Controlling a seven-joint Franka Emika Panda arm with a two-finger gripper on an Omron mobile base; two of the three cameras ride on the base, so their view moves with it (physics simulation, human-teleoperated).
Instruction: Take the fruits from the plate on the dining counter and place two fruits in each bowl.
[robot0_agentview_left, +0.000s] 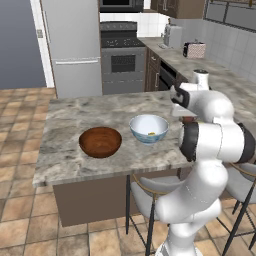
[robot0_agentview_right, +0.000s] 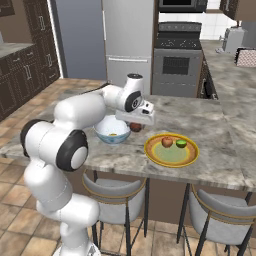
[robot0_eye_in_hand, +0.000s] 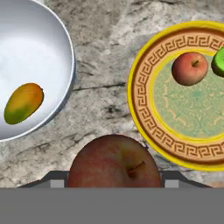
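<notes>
My gripper (robot0_eye_in_hand: 114, 177) is shut on the dark red fruit (robot0_eye_in_hand: 114, 162), held above the dining counter (robot0_agentview_left: 70, 150) between the white bowl (robot0_eye_in_hand: 26, 52) and the yellow plate (robot0_eye_in_hand: 148, 131). From the right base view the dark red fruit (robot0_agentview_right: 135, 127) hangs under the hand beside the white bowl (robot0_agentview_right: 112, 131). A yellow fruit (robot0_eye_in_hand: 23, 103) lies inside the white bowl. The reddish-peach fruit (robot0_eye_in_hand: 189, 68) and the bright green fruit (robot0_eye_in_hand: 218, 62) rest on the plate (robot0_agentview_right: 171, 150). The dark brown bowl (robot0_agentview_left: 100, 142) stands left of the white bowl (robot0_agentview_left: 148, 128).
Two grey stools (robot0_agentview_right: 116, 192) stand along the near edge of the counter. A stove (robot0_agentview_left: 123, 57), a fridge (robot0_agentview_left: 75, 45) and a toaster (robot0_agentview_left: 172, 36) are at the far side of the kitchen.
</notes>
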